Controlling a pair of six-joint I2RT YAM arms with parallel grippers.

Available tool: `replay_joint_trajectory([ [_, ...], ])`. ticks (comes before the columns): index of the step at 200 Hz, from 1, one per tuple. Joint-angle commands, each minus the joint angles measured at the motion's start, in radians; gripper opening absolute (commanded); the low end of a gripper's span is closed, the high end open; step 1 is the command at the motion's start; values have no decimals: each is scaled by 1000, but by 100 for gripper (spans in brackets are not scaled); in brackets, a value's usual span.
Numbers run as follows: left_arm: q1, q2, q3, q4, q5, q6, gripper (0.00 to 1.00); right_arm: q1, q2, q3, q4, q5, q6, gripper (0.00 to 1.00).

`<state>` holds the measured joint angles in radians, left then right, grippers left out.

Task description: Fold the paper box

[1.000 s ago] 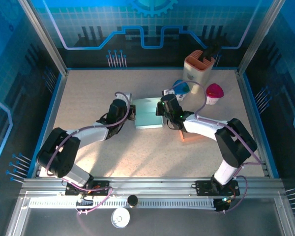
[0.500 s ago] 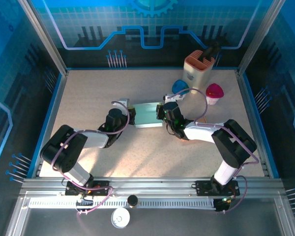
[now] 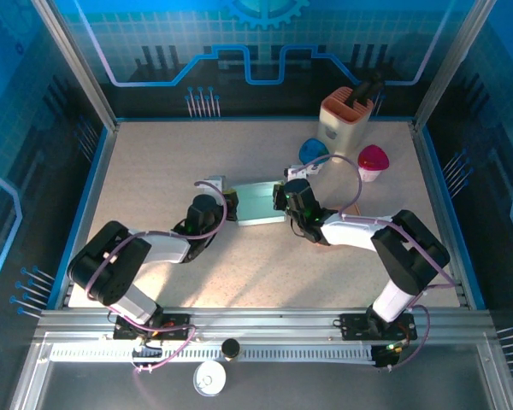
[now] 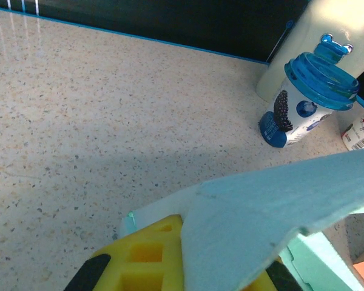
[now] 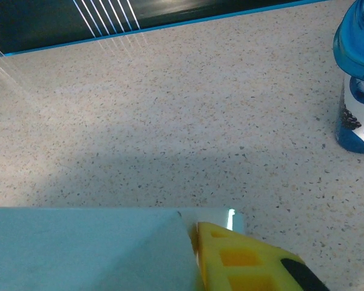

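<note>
Paper box (image 3: 258, 203), pale teal, lies about the middle of the table (image 3: 154, 171), a bit toward the far edge, long axis roughly left-right, slightly skewed. It's bracketed by the arms: left gripper (image 3: 227, 205) at its left short end, right gripper (image 3: 281, 195) at its right short end. So the box lies to the right of the left one and to the left of the right one, neither arm nearer. Left gripper is closed; the left wrist view shows a teal panel coming out over its yellow fingers (image 4: 145, 260), looks pinched on that flap. Right gripper: one yellow finger (image 5: 249, 264) butts against the panel edge, can't tell if the jaws are parted or clamped. Blue-lidded cup (image 3: 313, 154) stands near, toward the far-right corner, apart from the box. Judgement: the coming fold works along that left-right axis, both ends engaged.
</note>
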<state>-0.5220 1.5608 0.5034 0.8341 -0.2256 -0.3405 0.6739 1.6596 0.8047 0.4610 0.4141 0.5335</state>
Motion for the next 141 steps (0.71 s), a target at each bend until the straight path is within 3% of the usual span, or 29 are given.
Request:
replay_joint_trajectory([
  [1, -37, -29, 51, -35, 46, -52, 0, 24, -4, -25, 9, -18, -31, 15],
  [49, -39, -15, 79, -35, 34, -23, 0, 25, -13, -52, 86, -37, -97, 16],
  [109, -48, 75, 50, 32, 25, 34, 0, 18, -51, -33, -47, -59, -38, 28],
  [141, -57, 116, 16, 92, -16, 43, 0, -10, -72, -4, -158, -135, 22, 36],
])
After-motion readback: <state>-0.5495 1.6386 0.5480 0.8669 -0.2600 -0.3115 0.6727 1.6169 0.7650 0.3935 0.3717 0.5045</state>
